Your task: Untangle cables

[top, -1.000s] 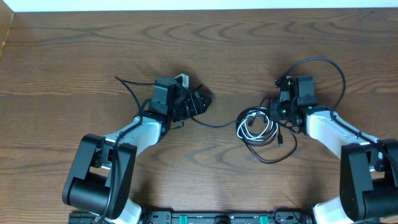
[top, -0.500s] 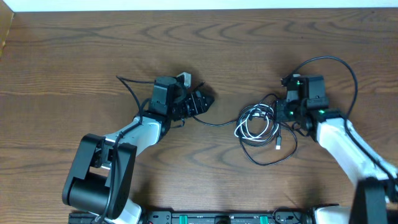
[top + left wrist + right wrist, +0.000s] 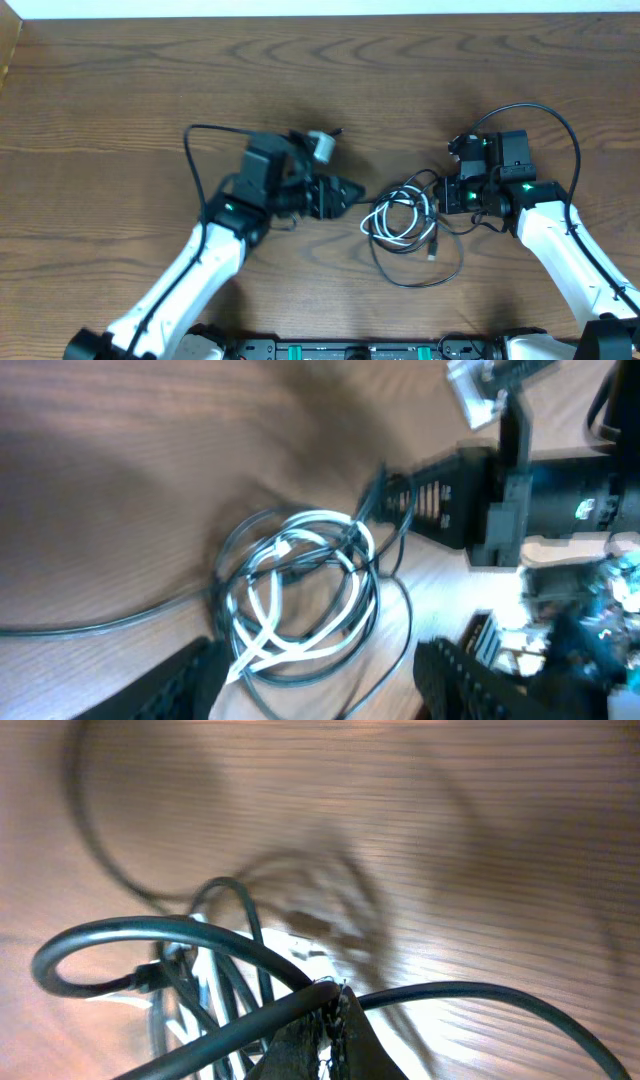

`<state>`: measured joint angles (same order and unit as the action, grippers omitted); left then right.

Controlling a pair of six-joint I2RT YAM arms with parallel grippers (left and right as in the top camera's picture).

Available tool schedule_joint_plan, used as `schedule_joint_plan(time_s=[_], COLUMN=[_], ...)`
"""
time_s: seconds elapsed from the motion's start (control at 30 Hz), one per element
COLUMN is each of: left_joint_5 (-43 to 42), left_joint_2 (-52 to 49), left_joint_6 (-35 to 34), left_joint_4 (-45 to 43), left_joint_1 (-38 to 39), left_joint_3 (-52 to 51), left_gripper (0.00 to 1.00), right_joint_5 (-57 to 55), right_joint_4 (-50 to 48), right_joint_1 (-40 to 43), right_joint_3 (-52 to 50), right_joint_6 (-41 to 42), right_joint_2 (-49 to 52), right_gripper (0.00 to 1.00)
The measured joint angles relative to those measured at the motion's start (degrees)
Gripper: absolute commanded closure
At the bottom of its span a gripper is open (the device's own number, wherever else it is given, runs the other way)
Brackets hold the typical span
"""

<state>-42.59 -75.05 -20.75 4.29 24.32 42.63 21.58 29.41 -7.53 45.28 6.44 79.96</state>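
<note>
The cables lie tangled in one bundle at table centre-right. The white cable (image 3: 392, 214) is coiled inside loops of the black cable (image 3: 415, 281), whose small plug end (image 3: 432, 251) points toward the front. My left gripper (image 3: 352, 192) is open just left of the bundle. In the left wrist view its fingers (image 3: 180, 680) flank the white coil (image 3: 300, 645), and the black cable (image 3: 90, 625) trails off left. My right gripper (image 3: 455, 192) is at the bundle's right edge. It is shut, with the black cable (image 3: 480, 995) pinched at its fingertips (image 3: 335, 1020) and white strands (image 3: 215, 970) behind.
Each arm's own thicker black cable arcs above it, on the left (image 3: 200, 135) and on the right (image 3: 545, 110). The table's far edge (image 3: 320, 14) runs along the top. The robot base rail (image 3: 350, 350) lines the front edge.
My left arm swung right, bringing its open gripper up to the bundle. The right gripper moved toward the front and slightly left, and the bundle shifted left with it.
</note>
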Motion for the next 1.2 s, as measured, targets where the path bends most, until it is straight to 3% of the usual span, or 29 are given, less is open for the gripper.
schedule_joint_plan(time_s=[0.2,0.47,0.73,1.2], left_joint_5=[10.97,25.20,34.23,35.78], left_joint_2=[1.95,1.95,1.22,-4.35], left_joint_6=[1.42,0.28,-0.70,-1.33], left_joint_4=[4.22,1.77,-1.99,-4.79], left_joint_1=[13.20,24.85,26.38,26.38], left_joint_3=[-0.02,-0.02,-0.02,-0.02], left_gripper=[0.35,0.35,0.35,0.36], right_joint_5=[9.14,12.57,16.74,18.73], right_joint_4=[1.73,7.08,7.23,6.75], right_joint_1=[0.00,0.00,-2.12,-4.66], right_joint_3=[0.00,0.00,0.00,0.00], right_joint_6=[1.22,2.75,2.23,2.03], right_joint_2=[0.02,0.00,0.00,0.00], right_gripper=[0.99,0.99,0.99,0.99])
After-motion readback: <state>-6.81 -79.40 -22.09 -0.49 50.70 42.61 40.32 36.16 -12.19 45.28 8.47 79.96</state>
